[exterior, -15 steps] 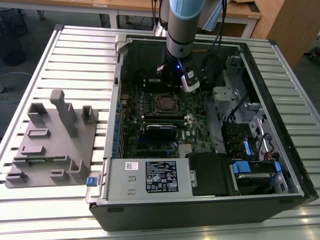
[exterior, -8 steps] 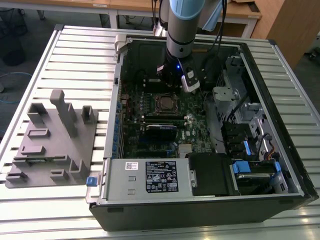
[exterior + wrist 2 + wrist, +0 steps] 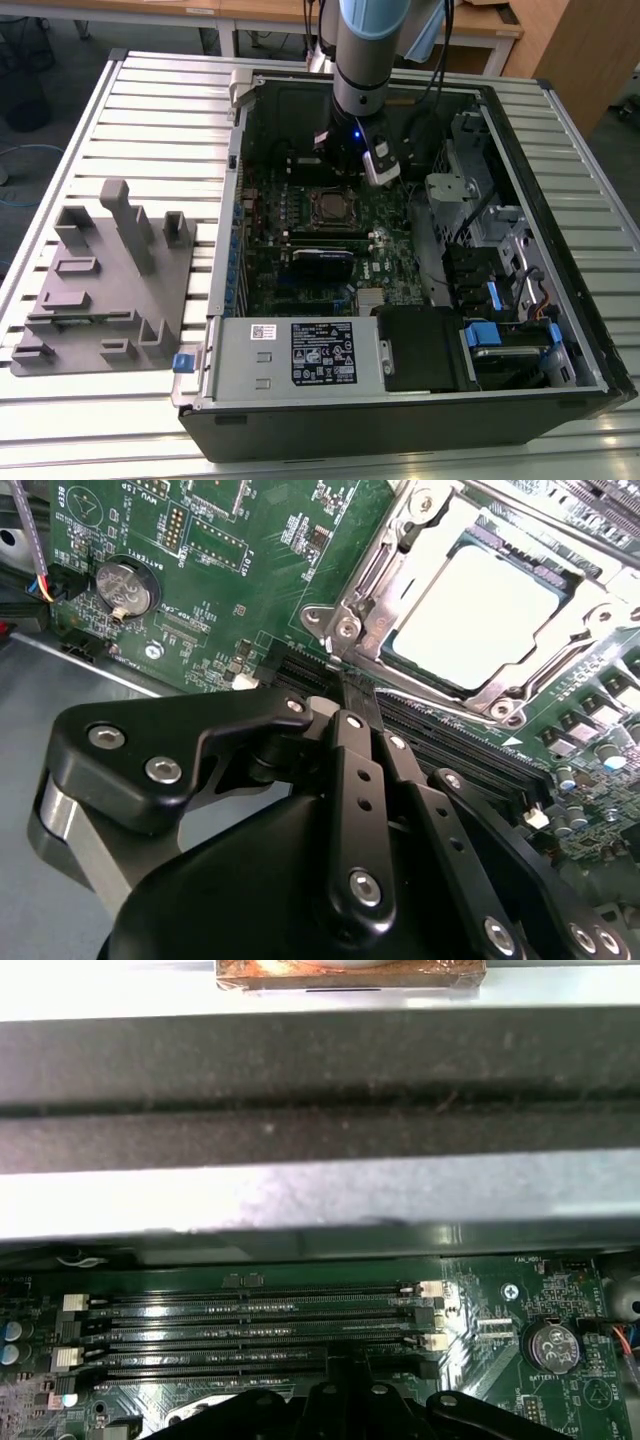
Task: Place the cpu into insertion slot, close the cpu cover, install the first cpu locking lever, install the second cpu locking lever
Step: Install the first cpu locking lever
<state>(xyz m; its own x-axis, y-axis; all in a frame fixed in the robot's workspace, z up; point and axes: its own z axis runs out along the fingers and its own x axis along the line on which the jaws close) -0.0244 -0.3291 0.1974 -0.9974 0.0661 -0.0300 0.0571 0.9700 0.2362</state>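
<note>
Now 1 cpu (image 3: 485, 610) beneath 1 cpu cover (image 3: 400, 540); 1 gripper (image 3: 352, 695), closed and empty.

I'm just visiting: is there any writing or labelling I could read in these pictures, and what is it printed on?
Large label on the power supply box, exterior view: dense print, too small to read.
Small white sticker beside it: too small to read.
White lettering on the green board around the coin battery, in both wrist views: tiny, not reliably readable.
Nothing can be quoted with confidence.
</note>
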